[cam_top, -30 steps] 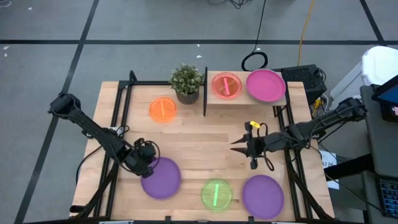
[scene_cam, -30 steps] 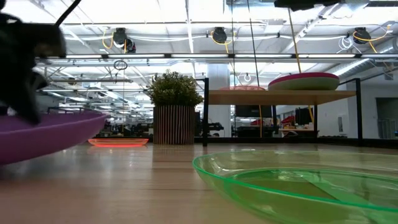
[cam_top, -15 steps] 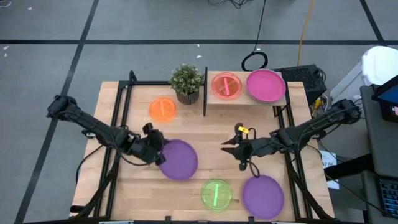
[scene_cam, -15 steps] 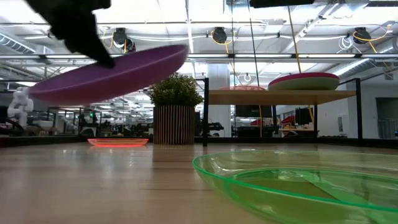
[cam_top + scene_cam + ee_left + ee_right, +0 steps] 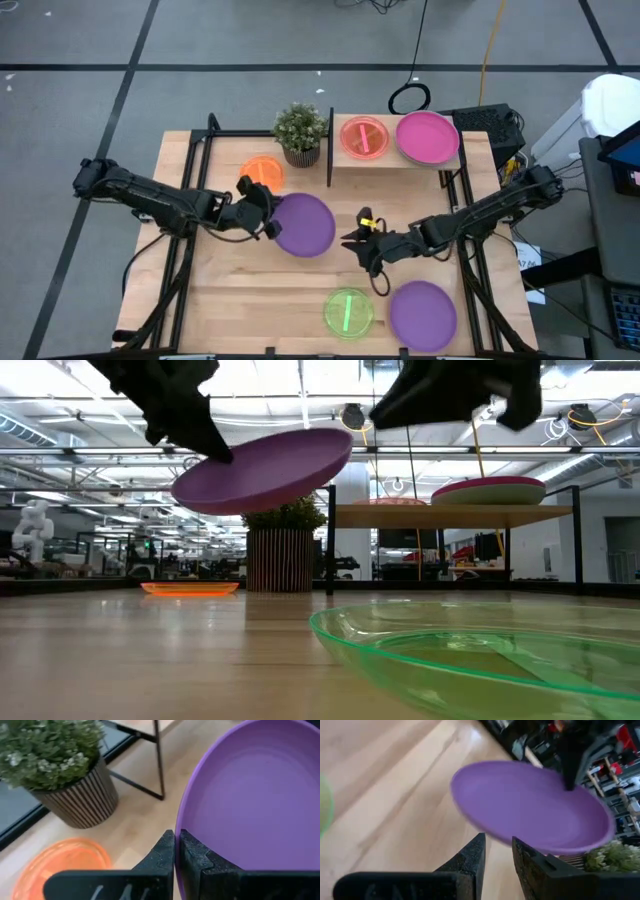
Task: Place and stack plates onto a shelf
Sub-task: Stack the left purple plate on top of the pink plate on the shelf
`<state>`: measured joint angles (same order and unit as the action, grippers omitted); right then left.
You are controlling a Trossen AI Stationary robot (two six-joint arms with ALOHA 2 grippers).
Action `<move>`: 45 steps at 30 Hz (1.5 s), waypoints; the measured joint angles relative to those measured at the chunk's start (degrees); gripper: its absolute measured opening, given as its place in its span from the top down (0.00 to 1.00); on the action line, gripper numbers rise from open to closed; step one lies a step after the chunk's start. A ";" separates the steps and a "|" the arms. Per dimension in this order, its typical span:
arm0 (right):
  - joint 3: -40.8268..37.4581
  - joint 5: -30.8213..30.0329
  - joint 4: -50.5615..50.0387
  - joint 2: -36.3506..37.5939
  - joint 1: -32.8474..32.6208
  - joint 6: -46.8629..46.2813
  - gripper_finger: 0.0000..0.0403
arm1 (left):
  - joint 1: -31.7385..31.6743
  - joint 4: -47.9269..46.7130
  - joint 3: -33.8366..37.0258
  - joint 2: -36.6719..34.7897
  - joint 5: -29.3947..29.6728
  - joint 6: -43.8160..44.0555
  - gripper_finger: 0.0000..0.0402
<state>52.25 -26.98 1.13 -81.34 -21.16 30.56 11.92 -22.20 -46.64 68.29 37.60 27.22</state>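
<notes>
Item: purple plate (image 5: 303, 224), which we find clamped by its rim in the left gripper (image 5: 262, 215). From overhead we place it mid-table; our low and right wrist views show it airborne and tilted. Right gripper (image 5: 496, 851), fingers parted and holding nothing, faces it. The shelf (image 5: 390, 159) carries a pink-red plate (image 5: 363, 137) and a magenta plate (image 5: 428, 137) stacked on a pale one.

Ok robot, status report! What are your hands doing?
Left gripper shut on purple plate, held above the table. Right gripper open, beside the plate's edge. Shelf holds three plates. Plant stands by the shelf.
</notes>
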 joint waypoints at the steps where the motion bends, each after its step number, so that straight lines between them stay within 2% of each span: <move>1: 0.00 -0.03 -0.04 -0.88 0.28 0.44 0.80 | -0.35 0.10 0.35 -0.02 0.00 0.10 0.98; 6: 0.00 -0.28 2.40 -6.06 1.28 5.73 0.80 | -1.28 -0.15 1.87 -0.02 0.05 1.40 0.98; 11: 0.00 -6.41 10.31 -11.97 1.30 14.82 0.80 | -2.10 -0.18 1.91 -0.02 1.46 1.42 0.98; 17: 0.13 -10.56 18.36 -17.01 1.28 23.88 0.80 | -2.58 -0.57 1.96 -0.04 1.64 1.38 0.98; 25: 0.85 -12.26 17.94 -20.38 2.08 26.54 0.80 | -2.54 -0.45 1.97 -0.03 1.58 1.57 0.98; 37: 0.85 -11.94 17.43 -20.53 2.18 28.80 0.90 | -2.58 -1.08 1.97 -0.02 -0.25 2.56 0.97; 45: 0.85 -10.31 17.52 -20.57 2.16 31.98 0.87 | -2.57 -1.03 1.97 -0.02 -1.57 3.32 0.95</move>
<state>53.10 -37.29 18.65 -101.91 -19.00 62.54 9.36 -23.23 -44.66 68.27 36.03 30.55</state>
